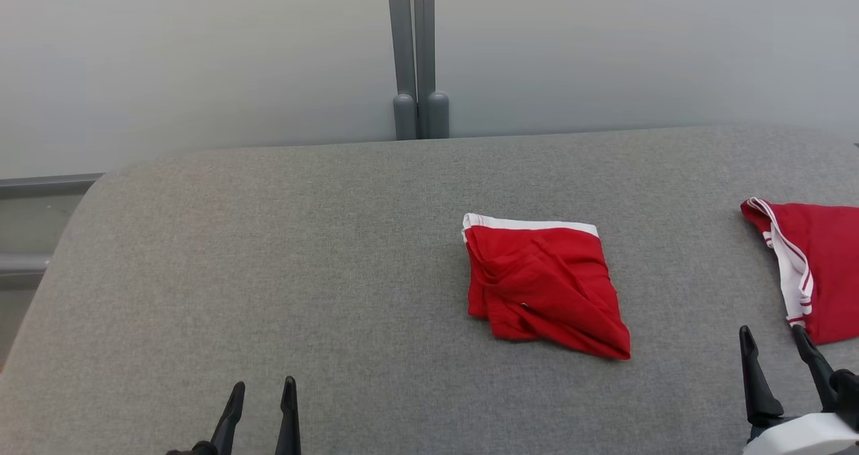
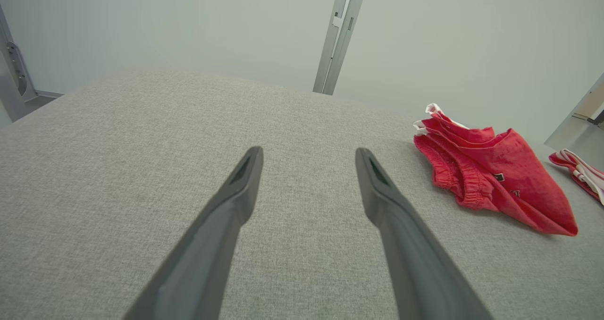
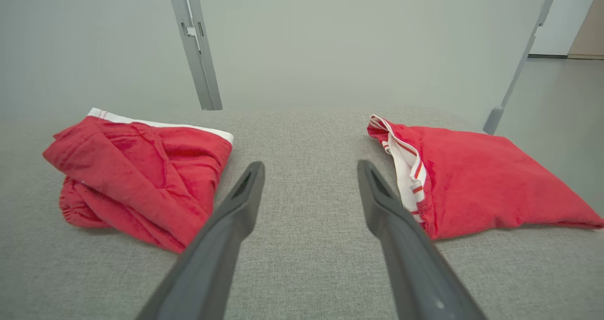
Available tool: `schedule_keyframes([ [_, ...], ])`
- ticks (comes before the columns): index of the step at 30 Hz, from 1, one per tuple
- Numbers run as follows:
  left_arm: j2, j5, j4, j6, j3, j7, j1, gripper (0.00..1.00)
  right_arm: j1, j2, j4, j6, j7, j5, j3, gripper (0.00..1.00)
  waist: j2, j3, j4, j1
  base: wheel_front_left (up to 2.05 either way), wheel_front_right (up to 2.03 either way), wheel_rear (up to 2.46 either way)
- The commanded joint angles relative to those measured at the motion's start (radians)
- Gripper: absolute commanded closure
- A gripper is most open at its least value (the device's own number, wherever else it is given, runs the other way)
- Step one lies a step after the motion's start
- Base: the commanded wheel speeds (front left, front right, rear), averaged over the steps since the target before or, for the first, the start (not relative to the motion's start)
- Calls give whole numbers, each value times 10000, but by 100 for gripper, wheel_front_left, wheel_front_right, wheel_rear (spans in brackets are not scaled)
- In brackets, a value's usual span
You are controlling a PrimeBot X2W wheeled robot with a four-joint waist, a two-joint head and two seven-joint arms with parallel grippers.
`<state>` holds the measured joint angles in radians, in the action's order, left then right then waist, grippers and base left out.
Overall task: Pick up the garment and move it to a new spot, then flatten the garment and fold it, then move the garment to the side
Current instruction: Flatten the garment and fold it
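Head view, garment: you see the red garment (image 1: 543,287) lying folded right of the tabletop's (image 1: 268,240) centre, its white waistband toward the far edge.
Head view, open room: bare grey cloth runs from it to the left edge. A second red garment (image 1: 829,274) lies at the right edge.
Head view, grippers: your left gripper (image 1: 265,382) and right gripper (image 1: 770,331) sit at the near edge, fingers apart, holding nothing.
Left wrist view: the left gripper (image 2: 309,151) spreads over bare tabletop, with the red garment (image 2: 495,178) off to its right.
Right wrist view: the right gripper (image 3: 310,164) points into the gap between the two garments.
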<state>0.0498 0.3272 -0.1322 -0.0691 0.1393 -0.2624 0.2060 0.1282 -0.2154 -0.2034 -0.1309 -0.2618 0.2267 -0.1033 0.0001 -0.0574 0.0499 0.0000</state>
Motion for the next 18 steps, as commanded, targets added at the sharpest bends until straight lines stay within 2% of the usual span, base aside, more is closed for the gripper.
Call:
schedule_keyframes([
  [1,18,50,-5,-31,-4,-30,163,0,74,28,62,3,-37,-83,-13,0,-1,-6,-5,0,0,0,0],
  [8,18,92,-23,-78,188,-30,-34,0,-589,-113,325,3,-37,110,115,0,-1,234,129,0,0,0,0],
  [9,18,90,-23,-76,213,-30,-99,0,-774,-210,273,3,-37,160,196,52,-1,307,165,0,0,0,0],
  [10,18,78,-11,-78,264,-30,-179,0,-1029,-369,143,5,-36,233,342,80,-1,429,229,0,0,0,0],
  [11,18,74,-12,-86,324,-30,-251,0,-1268,-527,9,3,-33,300,527,100,-1,521,289,0,0,0,0],
  [18,18,102,-7,-62,741,-30,-976,0,-4094,-1563,-1661,5,215,855,2165,100,-1,1854,885,0,0,0,0],
])
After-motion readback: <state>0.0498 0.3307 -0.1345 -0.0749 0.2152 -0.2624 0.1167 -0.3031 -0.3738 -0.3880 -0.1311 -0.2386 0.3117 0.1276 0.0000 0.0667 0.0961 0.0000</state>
